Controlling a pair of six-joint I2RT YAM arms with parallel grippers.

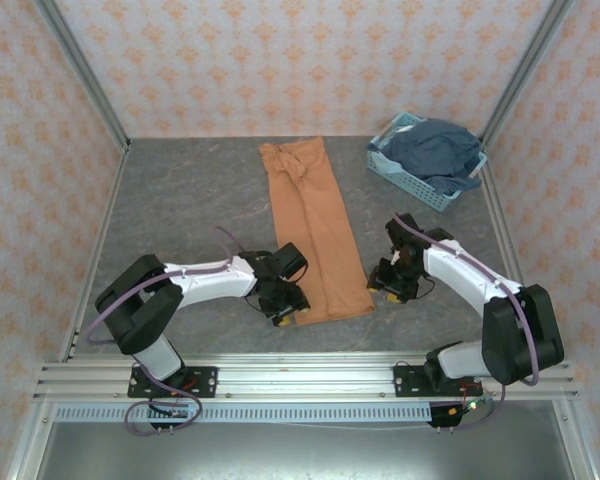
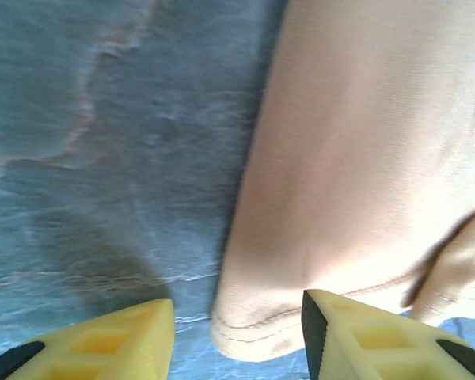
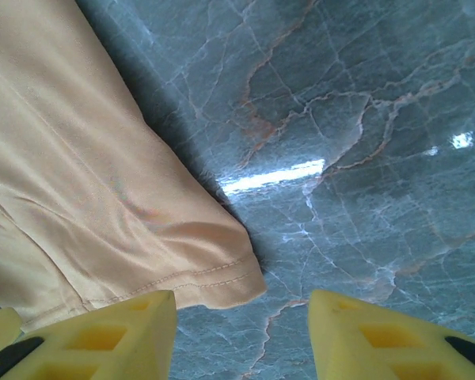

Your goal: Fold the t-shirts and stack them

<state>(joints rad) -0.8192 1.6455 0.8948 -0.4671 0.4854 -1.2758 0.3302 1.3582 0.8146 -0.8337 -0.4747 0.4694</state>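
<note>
Currently I'm watching the left gripper (image 1: 290,313) and right gripper (image 1: 384,291) hovering spread, pinching nothing, each straddling a hem corner of the t-shirt (image 1: 315,240), which is stretching away ahead of the fingers. I'm judging it soft, light and floppy; I'm favouring the stitched hem corners.

We look down past the right gripper (image 3: 241,340), whose two yellow fingers (image 3: 119,332) stand apart at the bottom edge, with bare table (image 3: 364,158) between them. An orange t-shirt (image 3: 87,182) lies flat ahead of the finger on the picture's left, which overlaps its stitched hem. The hem's corner ends just ahead of the gap. Ahead of the other finger the grey, veined table carries a bright streak of glare (image 3: 273,176).
</note>
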